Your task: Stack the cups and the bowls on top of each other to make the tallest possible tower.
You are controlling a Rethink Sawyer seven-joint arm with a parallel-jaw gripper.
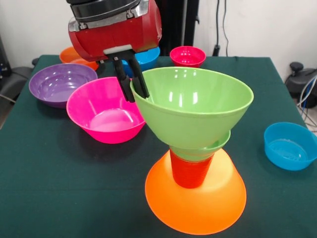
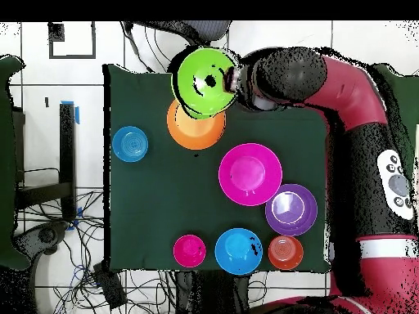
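Observation:
The tower stands near the table's front edge: a large orange bowl (image 1: 195, 201) (image 2: 190, 131), rim down, carries an orange-red cup (image 1: 190, 171). On the cup rests a small green bowl (image 1: 212, 147), and a large green bowl (image 1: 193, 104) (image 2: 204, 82) is held upright just above that one. My gripper (image 1: 132, 82) (image 2: 232, 79) comes down at the large green bowl's left rim. Its two black fingers (image 1: 124, 79) straddle the rim, one inside and one outside, shut on it. The large bowl leans slightly and overhangs the cup on all sides.
A large pink bowl (image 1: 105, 114) (image 2: 250, 173) sits just left of the tower, with a purple bowl (image 1: 62, 84) (image 2: 291, 209) beyond it. Behind the arm stand an orange bowl (image 1: 74, 55), a blue bowl (image 1: 148, 58) and a small red bowl (image 1: 187, 56). A small blue bowl (image 1: 290, 145) (image 2: 130, 143) sits to the right.

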